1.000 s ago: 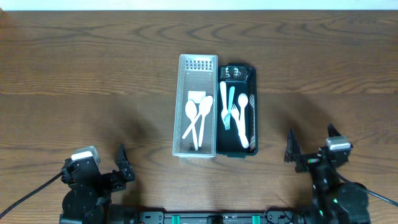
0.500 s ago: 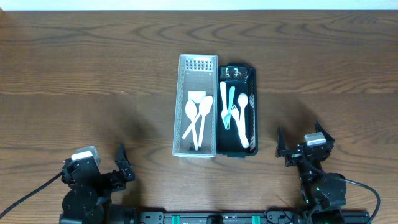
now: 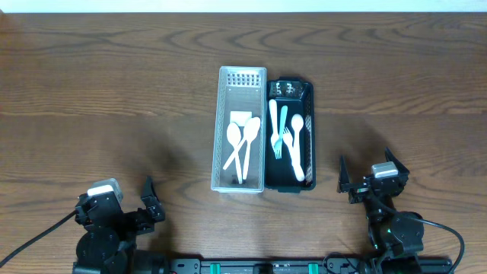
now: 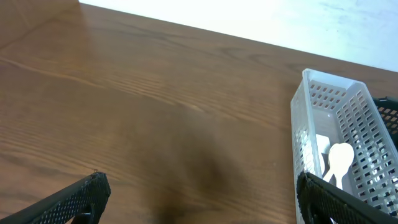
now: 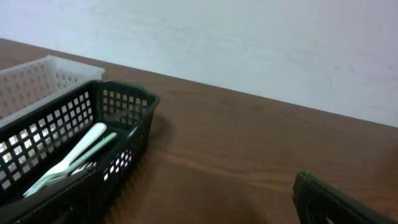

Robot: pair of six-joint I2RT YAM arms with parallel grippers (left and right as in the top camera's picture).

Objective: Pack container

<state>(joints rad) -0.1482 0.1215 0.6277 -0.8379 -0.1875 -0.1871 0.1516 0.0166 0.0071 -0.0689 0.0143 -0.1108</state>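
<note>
On the brown wooden table [image 3: 114,91] we see a white slotted plastic basket [image 3: 220,129] of white spoons [image 3: 243,137] touching a black mesh plastic basket [image 3: 311,114] of cutlery [image 3: 294,144] at frame centre, with left gripper [image 3: 151,196] lower left and right gripper [image 3: 365,166] lower right both released, empty.

You're looking at a brown table [image 3: 114,91] streaked with darker wavy wood grain. One basket [image 3: 243,71] is white, dotted with small holes, holding white spoons [image 3: 233,135]. The other basket [image 3: 311,129] is black lattice, holding white utensils [image 3: 297,148] and one pale teal piece [image 3: 282,120]. The wall [image 5: 249,37] is white.
</note>
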